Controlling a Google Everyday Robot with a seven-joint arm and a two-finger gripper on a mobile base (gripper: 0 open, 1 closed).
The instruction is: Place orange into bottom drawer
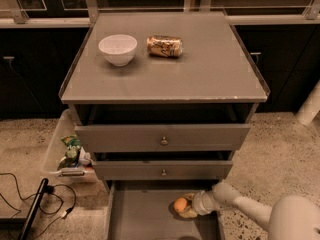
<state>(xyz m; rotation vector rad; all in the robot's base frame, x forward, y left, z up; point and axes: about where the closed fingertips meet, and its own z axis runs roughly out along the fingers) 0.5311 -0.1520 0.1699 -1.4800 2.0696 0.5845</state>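
The orange is a small round fruit low over the floor of the bottom drawer, the open grey tray under two taller drawer fronts. My gripper reaches in from the right on a white arm and is shut on the orange, just inside the tray's right half. Whether the orange touches the floor I cannot tell.
A white bowl and a tan-and-brown can lie on the cabinet top. A clear bin with packets stands left of the cabinet. Black cables lie on the speckled floor at left. A white post stands at right.
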